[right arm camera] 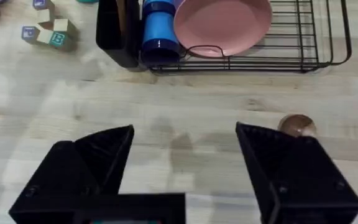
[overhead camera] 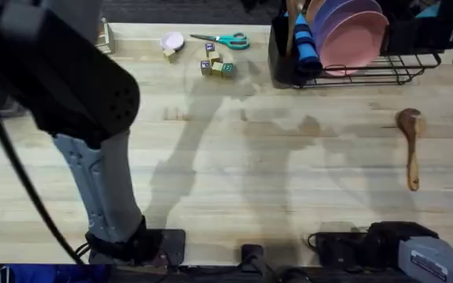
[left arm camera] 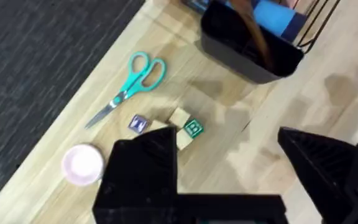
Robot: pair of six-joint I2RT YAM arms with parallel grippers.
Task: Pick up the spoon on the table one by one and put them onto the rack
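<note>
One brown wooden spoon [overhead camera: 410,146] lay flat on the light wood plank bench [overhead camera: 289,189], well apart from the black wire rack [overhead camera: 384,72]. Judged light, rigid; mid-handle offers the surest hold. Left claw [left arm camera: 229,162] and right claw [right arm camera: 185,155] both stood wide, empty.

table [overhead camera: 234,157]: light wood planks, visible grain, matt, smooth. spoon [overhead camera: 410,141], right side of overhead frame: brown wood, dull finish. rack [overhead camera: 403,69], upper right: thin black wire, slight sheen; its caddy [left arm camera: 244,46] solid black, looks plastic, semi-gloss. Pink plate [overhead camera: 348,31] in rack: smooth, matt-looking plastic. Blue cup [right arm camera: 157,25]: glossy plastic. Scissors [overhead camera: 225,39], top centre: teal plastic handles, bare metal blades. Blocks [overhead camera: 215,66]: raw wood, printed faces. Gripper fingers [right arm camera: 101,155]: black matt plastic.
</note>
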